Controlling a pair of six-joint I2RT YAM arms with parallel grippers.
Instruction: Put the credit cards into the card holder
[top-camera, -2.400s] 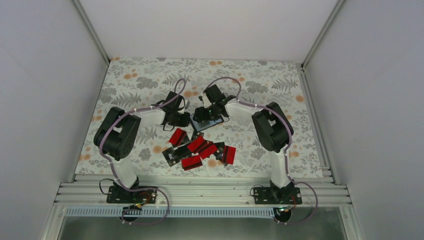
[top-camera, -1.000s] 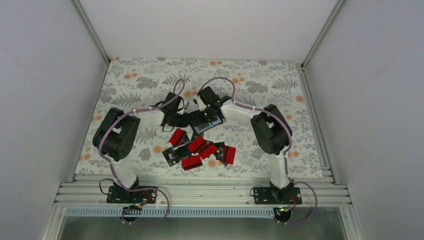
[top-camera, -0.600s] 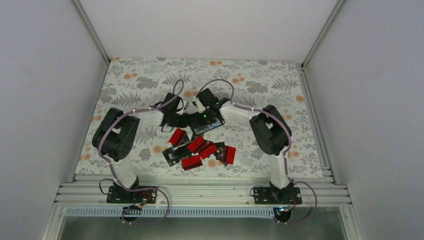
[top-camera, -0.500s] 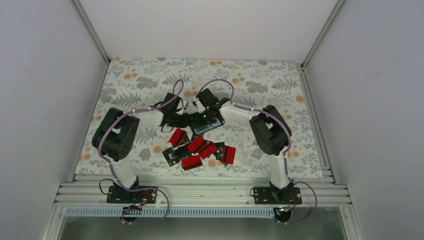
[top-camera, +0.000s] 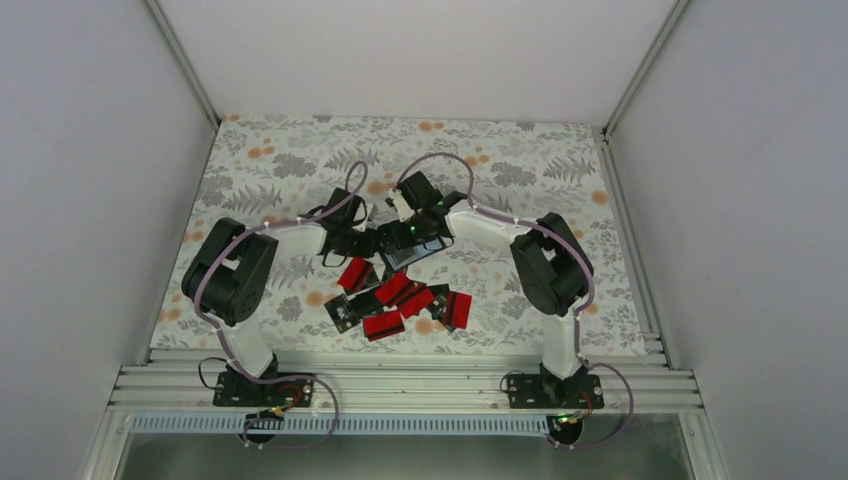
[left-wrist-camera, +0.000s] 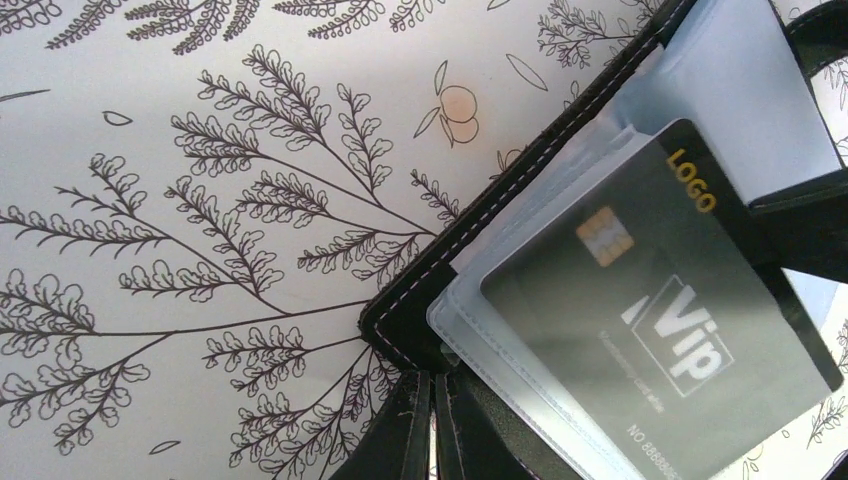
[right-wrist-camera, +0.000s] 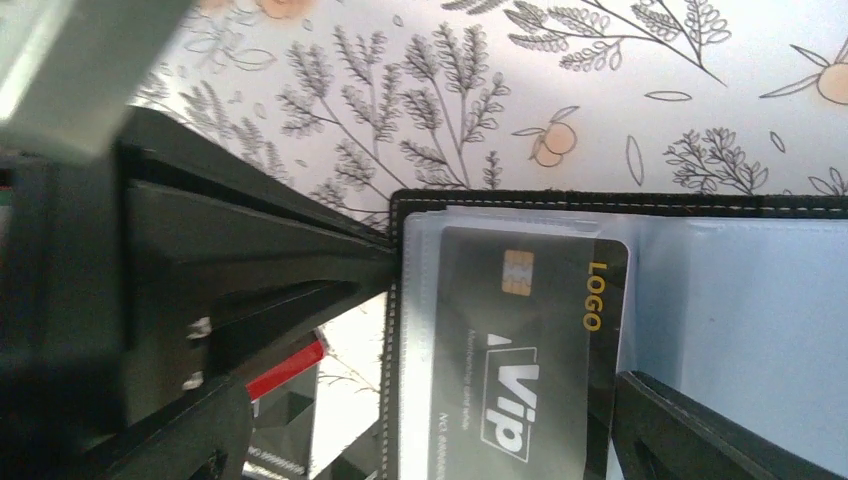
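Note:
The black card holder (top-camera: 402, 258) lies open on the floral cloth, between my two grippers. In the left wrist view its clear sleeves (left-wrist-camera: 470, 320) hold a black "Vip" credit card (left-wrist-camera: 660, 330) most of the way in. My left gripper (left-wrist-camera: 432, 385) is shut, its tips pinching the holder's corner (left-wrist-camera: 400, 325). My right gripper (right-wrist-camera: 430, 400) is open and straddles the same black card (right-wrist-camera: 530, 350). One of its fingers (right-wrist-camera: 700, 430) is at the card's "LOGO" end. Several loose red and black cards (top-camera: 383, 322) lie in a heap nearer the arm bases.
The loose heap spreads from a red card (top-camera: 358, 272) on the left to another red card (top-camera: 458, 308) on the right. A black card (top-camera: 342, 312) lies at its front left. White walls enclose the cloth on three sides. A metal rail (top-camera: 400, 385) runs along the near edge.
My right gripper came left over the holder toward the left gripper, then shifted slightly back to the right. My left gripper stayed at the holder's corner. The loose cards have not moved.

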